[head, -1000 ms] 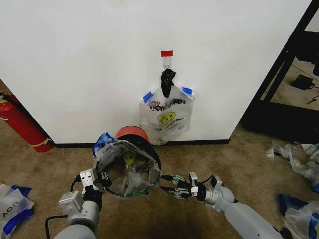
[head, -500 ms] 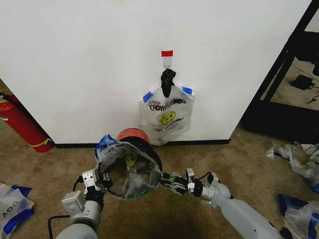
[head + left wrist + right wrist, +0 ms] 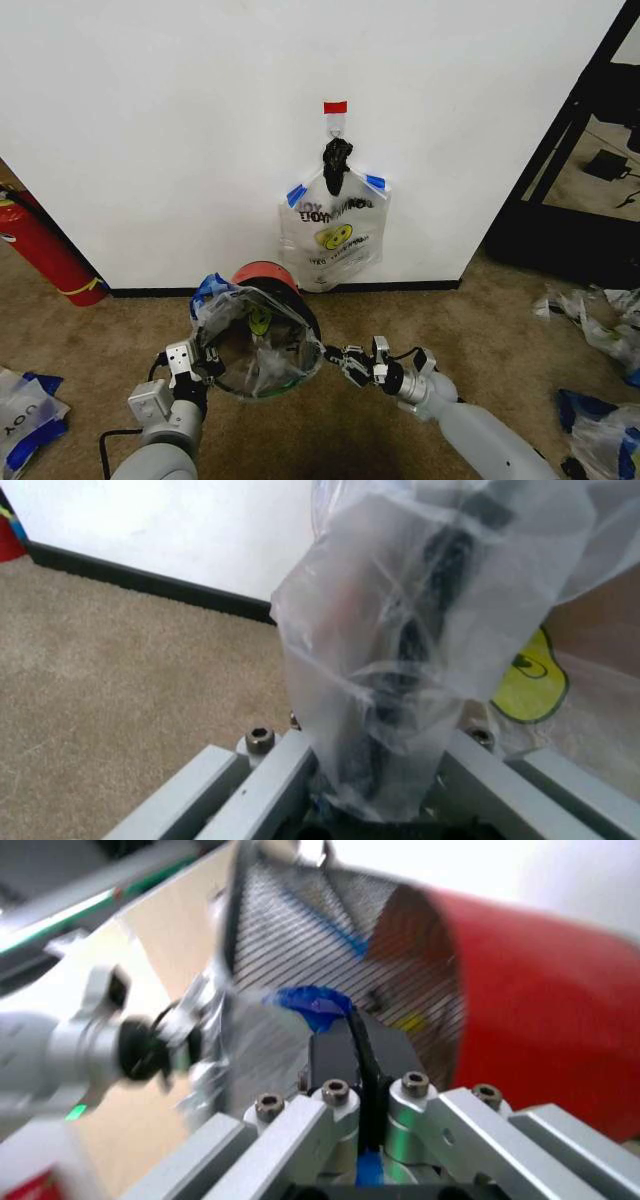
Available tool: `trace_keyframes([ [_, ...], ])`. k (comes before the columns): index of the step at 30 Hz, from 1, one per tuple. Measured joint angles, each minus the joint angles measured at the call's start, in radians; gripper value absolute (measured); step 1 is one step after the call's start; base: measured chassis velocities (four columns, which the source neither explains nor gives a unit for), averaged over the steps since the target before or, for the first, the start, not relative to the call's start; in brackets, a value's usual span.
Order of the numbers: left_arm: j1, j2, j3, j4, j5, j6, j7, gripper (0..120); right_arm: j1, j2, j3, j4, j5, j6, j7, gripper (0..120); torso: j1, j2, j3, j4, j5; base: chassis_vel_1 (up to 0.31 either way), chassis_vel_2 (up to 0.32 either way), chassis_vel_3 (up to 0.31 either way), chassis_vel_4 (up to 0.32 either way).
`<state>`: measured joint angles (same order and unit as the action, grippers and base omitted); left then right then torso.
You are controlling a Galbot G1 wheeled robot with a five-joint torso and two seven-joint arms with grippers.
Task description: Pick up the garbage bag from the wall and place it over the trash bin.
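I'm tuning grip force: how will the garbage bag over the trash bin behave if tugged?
The garbage bag looks thin and crinkled, so probably floppy, light and easily torn. The trash bin is tilted, held by the left gripper, so a tug from the right gripper may shift it.

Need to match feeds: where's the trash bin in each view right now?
Head view: the trash bin is low and left of centre, tipped, red base toward the wall.
Left wrist view: its dark rim runs through the middle, seen through plastic.
Right wrist view: mesh wall and red base fill the centre and one side.
Shared landmark: the garbage bag draped over the bin's mouth.
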<state>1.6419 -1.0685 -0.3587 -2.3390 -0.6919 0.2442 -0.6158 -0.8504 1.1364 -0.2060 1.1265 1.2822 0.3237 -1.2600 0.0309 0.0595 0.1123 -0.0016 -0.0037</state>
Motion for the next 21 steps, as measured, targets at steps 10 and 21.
trace_keyframes([
  [10, 0.017, -0.005, 0.003, -0.045, -0.031, 0.008, 0.003, 0, -0.025, 0.033, -0.005, -0.075, 0.018, 0.080, 0.053, 0, 0.000, 0.000, 0.000, -0.0001, 0.0001, 0.000, 0.000, 0.000, 0.000],
  [21, 0.030, 0.020, 0.000, -0.044, -0.011, 0.011, 0.022, 0, -0.030, 0.024, 0.000, -0.010, 0.013, 0.112, 0.073, 4, 0.000, 0.000, 0.000, 0.0001, 0.0001, 0.000, 0.000, 0.000, 0.000],
])
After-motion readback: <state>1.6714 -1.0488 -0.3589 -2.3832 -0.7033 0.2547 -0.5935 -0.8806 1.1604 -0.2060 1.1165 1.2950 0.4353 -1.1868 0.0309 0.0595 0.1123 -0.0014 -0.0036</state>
